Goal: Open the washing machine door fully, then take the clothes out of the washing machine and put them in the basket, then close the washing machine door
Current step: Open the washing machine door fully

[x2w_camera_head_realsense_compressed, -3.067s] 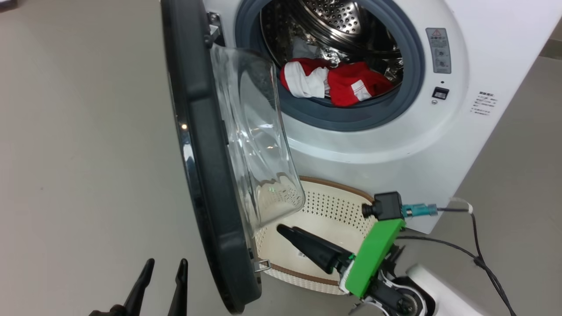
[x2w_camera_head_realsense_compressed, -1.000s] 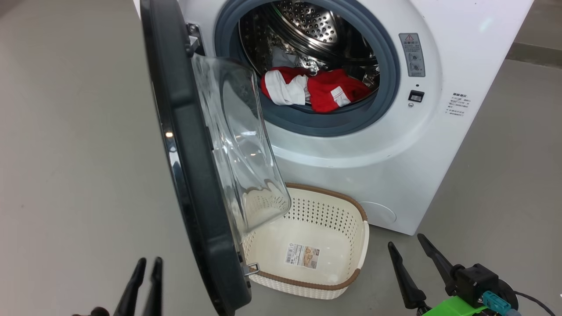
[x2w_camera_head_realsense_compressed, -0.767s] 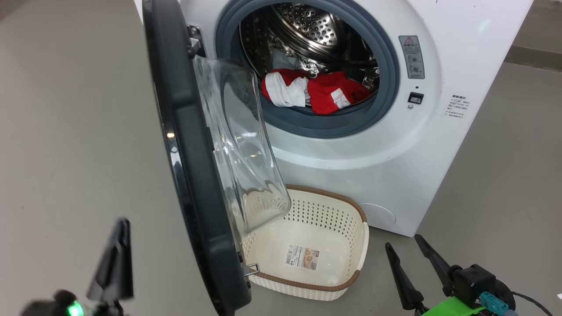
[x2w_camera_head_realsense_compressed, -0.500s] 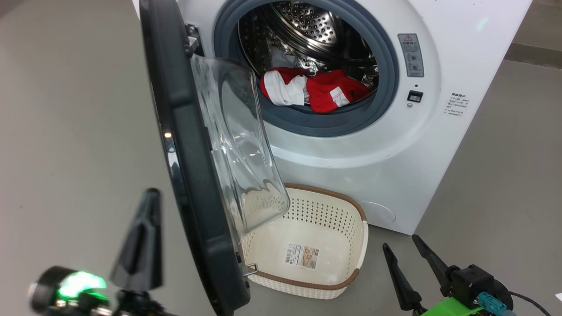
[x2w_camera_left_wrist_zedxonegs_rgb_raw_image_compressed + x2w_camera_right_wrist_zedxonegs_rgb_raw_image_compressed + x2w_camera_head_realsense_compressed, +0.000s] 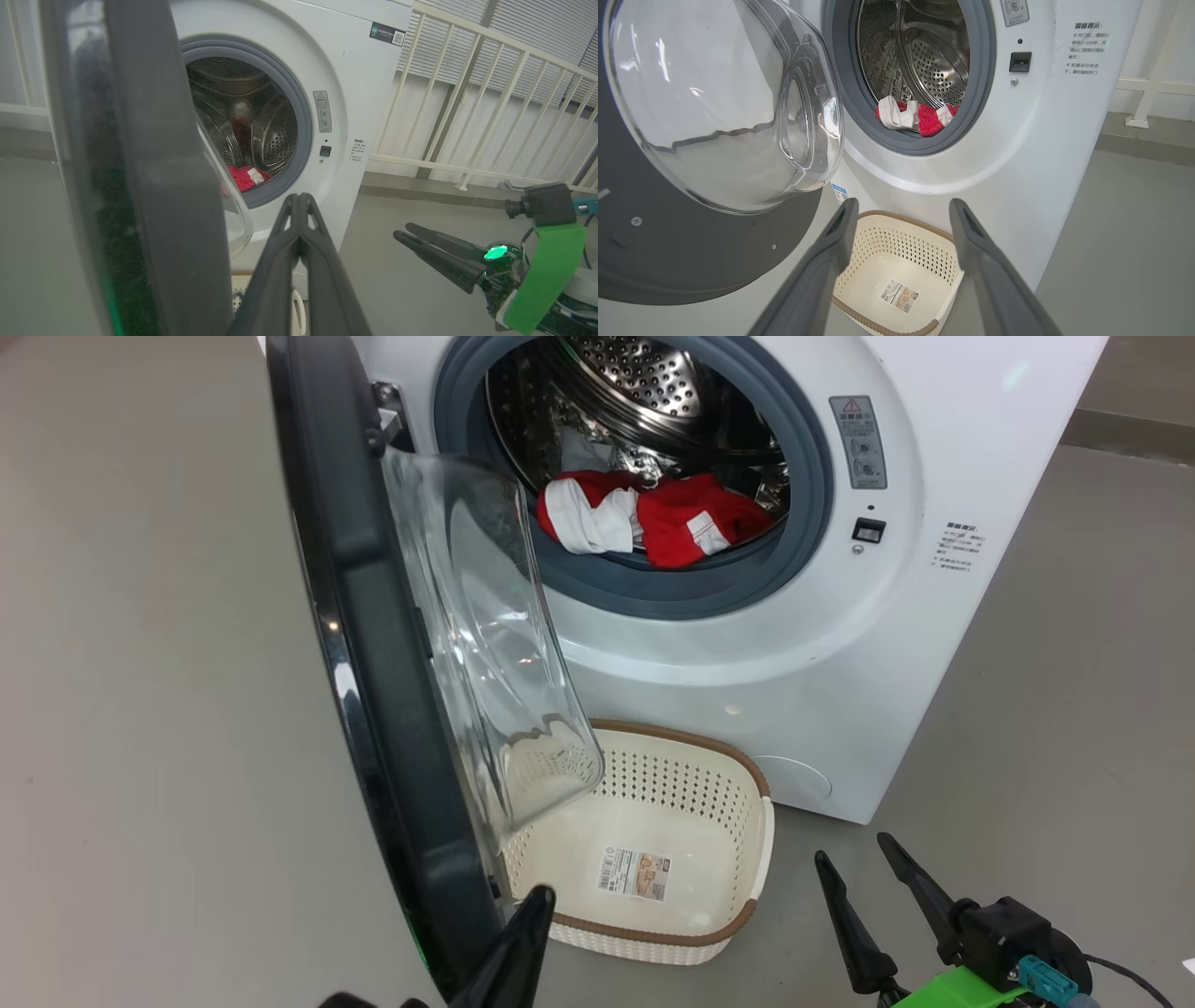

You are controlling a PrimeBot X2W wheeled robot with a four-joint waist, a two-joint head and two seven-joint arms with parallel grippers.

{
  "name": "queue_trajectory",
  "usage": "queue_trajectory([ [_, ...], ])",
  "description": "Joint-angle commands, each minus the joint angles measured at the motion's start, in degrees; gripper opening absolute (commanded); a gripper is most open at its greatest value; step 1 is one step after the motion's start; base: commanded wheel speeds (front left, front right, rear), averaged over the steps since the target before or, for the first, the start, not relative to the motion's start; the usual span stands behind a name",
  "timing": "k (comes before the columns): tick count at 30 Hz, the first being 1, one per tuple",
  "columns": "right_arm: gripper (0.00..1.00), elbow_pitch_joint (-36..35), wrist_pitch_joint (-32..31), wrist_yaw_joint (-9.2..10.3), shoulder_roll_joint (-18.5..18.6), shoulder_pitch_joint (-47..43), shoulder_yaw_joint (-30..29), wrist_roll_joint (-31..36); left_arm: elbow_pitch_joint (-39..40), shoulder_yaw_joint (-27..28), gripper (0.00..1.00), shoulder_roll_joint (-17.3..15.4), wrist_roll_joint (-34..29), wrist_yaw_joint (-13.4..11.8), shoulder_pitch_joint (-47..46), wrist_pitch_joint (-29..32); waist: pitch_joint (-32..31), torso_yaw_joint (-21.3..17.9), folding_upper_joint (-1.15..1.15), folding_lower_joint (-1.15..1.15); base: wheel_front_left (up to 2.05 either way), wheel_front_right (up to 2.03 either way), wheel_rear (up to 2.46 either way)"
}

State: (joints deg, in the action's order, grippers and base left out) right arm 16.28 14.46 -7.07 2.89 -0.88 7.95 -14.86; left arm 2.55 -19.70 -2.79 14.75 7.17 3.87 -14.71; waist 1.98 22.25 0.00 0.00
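The washing machine (image 5: 840,644) stands with its door (image 5: 364,709) swung out on the left, edge-on to me, the glass bowl (image 5: 476,635) facing the drum. Red and white clothes (image 5: 653,518) lie at the drum's front lip. The cream basket (image 5: 681,739) sits on the floor below the opening with just a paper label inside. My left gripper (image 5: 540,898) is shut on nothing, its tip just right of the door's lower edge, by the basket's near left corner. My right gripper (image 5: 864,863) stands open right of the basket, pointing at the machine (image 5: 1017,154).
Grey floor spreads left of the door and right of the machine. A white railing (image 5: 490,93) runs behind the machine on its right side. A dark cable (image 5: 1125,973) trails from my right wrist at the lower right.
My left gripper has shut and swung from the outer, left side of the door to just right of its lower edge. The right gripper has moved right and down. The head view shifted a little.
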Motion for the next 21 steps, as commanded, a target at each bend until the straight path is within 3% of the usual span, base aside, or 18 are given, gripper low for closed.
queue_trajectory([
  [1, 1.00, -1.49, 0.53, -0.42, -0.01, 1.68, 1.23, -0.37, -0.49, 1.86, 0.00, -0.09, 0.56, 0.29, -0.96, -0.29, 0.04, -0.06, 0.00, 0.00, 0.00, 0.00, 0.00],
  [9, 1.00, -1.51, 0.53, -0.42, -0.01, 1.48, 0.96, -0.55, -5.70, 4.43, 0.00, -0.09, 2.47, 0.29, -1.96, -0.29, -0.03, 0.17, 0.00, 0.00, 0.00, 0.00, 0.00],
  [21, 1.00, -2.26, 0.53, -0.42, -0.02, 1.39, 0.54, -0.62, -7.24, 12.25, 0.00, -0.09, 3.11, -2.02, -1.24, -0.29, 0.16, 0.58, 0.00, 0.00, 0.00, 0.00, 0.00],
])
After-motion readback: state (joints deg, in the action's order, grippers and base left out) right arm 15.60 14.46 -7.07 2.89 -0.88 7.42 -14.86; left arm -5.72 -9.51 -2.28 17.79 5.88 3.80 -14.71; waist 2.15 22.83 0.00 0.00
